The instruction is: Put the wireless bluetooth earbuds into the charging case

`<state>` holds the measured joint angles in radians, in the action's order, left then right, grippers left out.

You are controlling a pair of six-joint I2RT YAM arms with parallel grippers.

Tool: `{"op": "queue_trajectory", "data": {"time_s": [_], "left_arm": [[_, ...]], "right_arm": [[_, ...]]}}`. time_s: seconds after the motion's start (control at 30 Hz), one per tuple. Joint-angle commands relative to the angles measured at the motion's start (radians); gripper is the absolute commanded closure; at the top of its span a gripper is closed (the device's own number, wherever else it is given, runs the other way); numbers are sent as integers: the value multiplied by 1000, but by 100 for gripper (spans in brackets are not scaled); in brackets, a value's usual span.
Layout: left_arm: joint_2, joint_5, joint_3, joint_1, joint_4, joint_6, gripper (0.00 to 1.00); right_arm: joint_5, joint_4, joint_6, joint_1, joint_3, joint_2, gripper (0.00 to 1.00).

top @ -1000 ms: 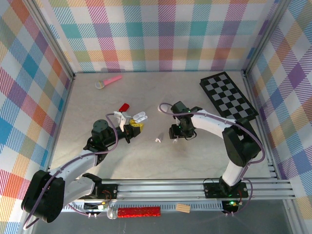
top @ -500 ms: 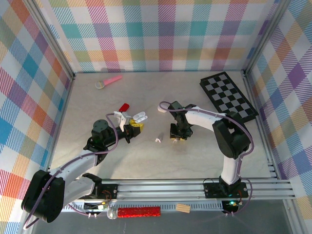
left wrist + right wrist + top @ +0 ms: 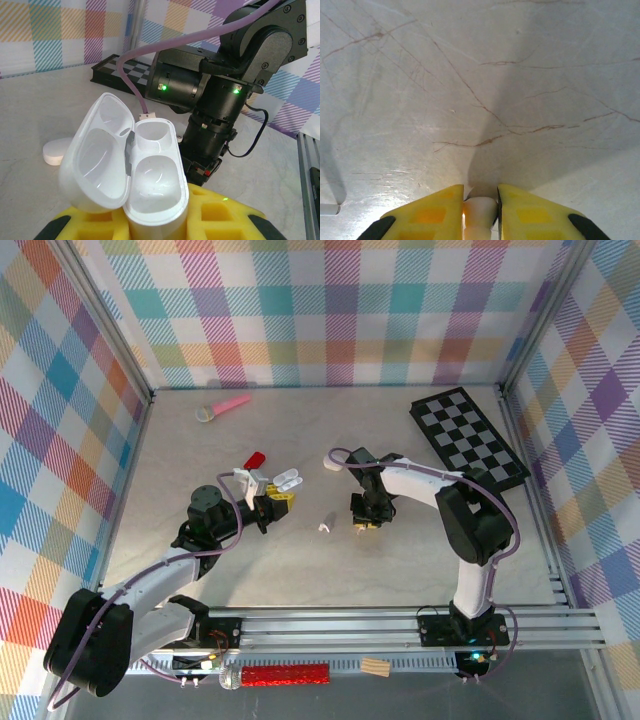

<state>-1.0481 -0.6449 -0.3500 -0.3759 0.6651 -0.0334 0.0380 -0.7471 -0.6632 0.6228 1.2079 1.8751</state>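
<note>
Two black-and-white arms are working near the centre of a grey, veined table (image 3: 200, 570). The left gripper (image 3: 276, 500) is clamping its yellow foam pads tight on a glossy white pebble-shaped charging case (image 3: 156, 192). The case's hinged lid is standing open, and both wells are facing up and looking empty. The right gripper (image 3: 480, 200) is pointing down at the table near the case, on the side toward the right edge. It is pinching a tiny white plastic earbud (image 3: 480, 216), with both yellow pads touching it. The earbud appears to be lying along the fingers, though its stem is hidden. A second small white earbud (image 3: 324, 527) is lying loose on the table between the two grippers. The coming move looks to be hinging on one relation: the case is sitting to the left of the right gripper and slightly toward the far edge. The right arm would therefore be carrying its earbud leftward and needing it stem-down over an open well.
</note>
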Motion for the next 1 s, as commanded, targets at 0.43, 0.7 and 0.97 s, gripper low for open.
{"op": "queue_trajectory", "data": {"time_s": [0.43,0.7,0.97], "left_arm": [[-46,9,-14,1,45,21,100],[-125,51,-63,-72,56,26,100],[-210,74,-173,-141,-19,47,100]], "right_arm": [[-147,310,51,8,-217,-270,78],[-226,483,162,9,-305,-467,79],[-244,560,263,9,-292,-593,79]]}}
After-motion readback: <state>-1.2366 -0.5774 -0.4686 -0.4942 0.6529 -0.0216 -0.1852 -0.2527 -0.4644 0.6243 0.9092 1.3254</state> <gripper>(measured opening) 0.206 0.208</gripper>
